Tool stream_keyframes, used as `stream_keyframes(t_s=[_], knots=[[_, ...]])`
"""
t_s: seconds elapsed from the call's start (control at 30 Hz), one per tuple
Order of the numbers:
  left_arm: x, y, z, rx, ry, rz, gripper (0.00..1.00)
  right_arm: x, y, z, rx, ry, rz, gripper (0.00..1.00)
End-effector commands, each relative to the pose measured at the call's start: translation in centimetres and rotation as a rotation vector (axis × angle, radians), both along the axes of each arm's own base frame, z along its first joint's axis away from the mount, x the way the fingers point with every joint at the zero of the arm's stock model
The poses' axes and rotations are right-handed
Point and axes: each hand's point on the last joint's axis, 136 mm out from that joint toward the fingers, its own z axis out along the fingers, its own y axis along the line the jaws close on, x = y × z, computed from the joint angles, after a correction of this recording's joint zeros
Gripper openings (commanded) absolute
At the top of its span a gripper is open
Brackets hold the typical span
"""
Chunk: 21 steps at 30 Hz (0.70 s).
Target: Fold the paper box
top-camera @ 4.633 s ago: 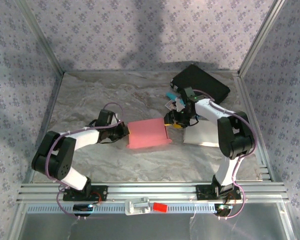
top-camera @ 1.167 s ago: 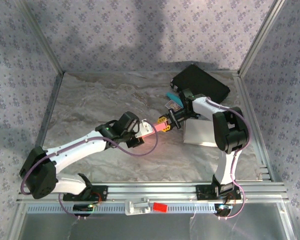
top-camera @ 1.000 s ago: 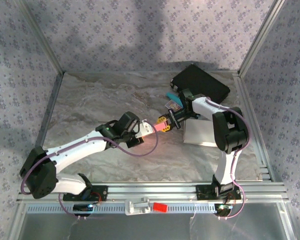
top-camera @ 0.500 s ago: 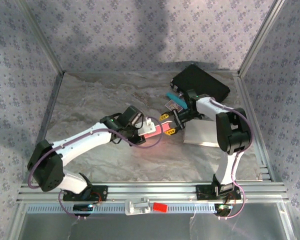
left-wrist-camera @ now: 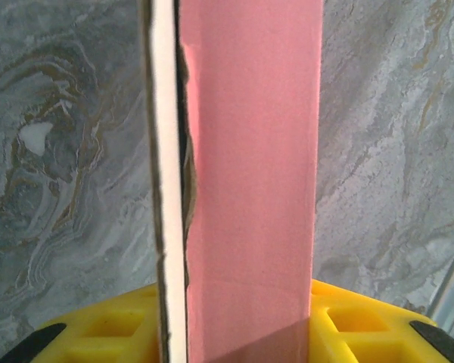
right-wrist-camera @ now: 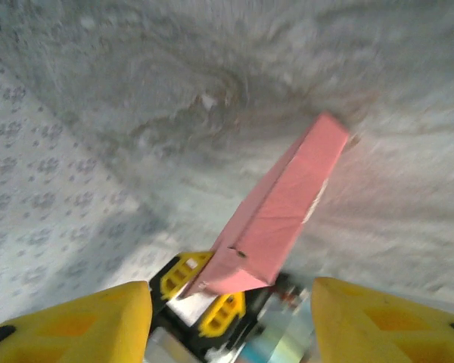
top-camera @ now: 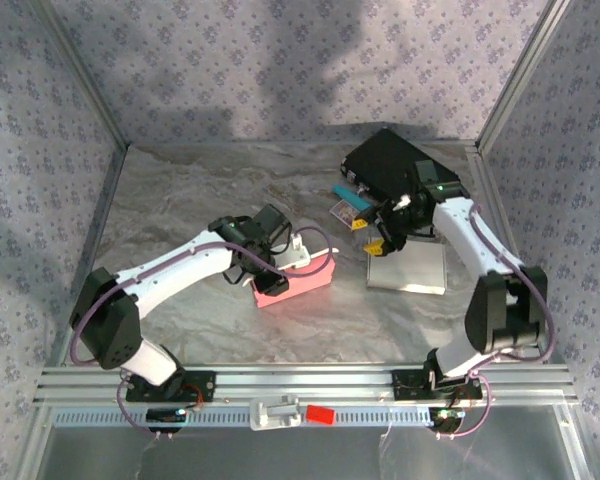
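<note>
Box: paper box, pink, folded slim, near the centre of the table.
Axis: long axis runs left to right in the top view, right end tipped slightly toward the far wall.
Left claw: yellow fingers clamped on the box's left end.
Right claw: fingers apart, empty, off the box's right end, not touching.
Hidden: gripped end covered from above and cut off in the left wrist view; right wrist view blurred.

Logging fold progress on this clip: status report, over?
Left gripper shut on pink paper box. Right gripper open, apart from it. White sheet and black case off right, not touching box.
</note>
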Motion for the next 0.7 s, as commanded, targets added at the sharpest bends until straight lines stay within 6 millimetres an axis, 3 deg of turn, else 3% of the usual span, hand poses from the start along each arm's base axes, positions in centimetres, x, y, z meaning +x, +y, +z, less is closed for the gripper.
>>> stream_keyframes(t_s=[0.0, 0.17, 0.3, 0.67], knots=[[-0.8, 1.0, -0.3, 0.051, 0.092, 0.044, 0.38, -1.6, -1.8, -0.7, -0.247, -0.133, 0.023, 0.56], [-0.1, 0.9, -0.4, 0.039, 0.06, 0.068, 0.39, -4.1, 2.2, -1.2, -0.238, -0.221, 0.054, 0.5], [0.2, 0.8, 0.0, 0.027, 0.041, 0.075, 0.4, -4.3, 5.2, -1.0, -0.255, -0.297, 0.1, 0.51], [0.5, 0.8, 0.0, 0.02, 0.022, 0.077, 0.42, -3.3, 7.5, -3.3, -0.306, -0.257, 0.137, 0.49]])
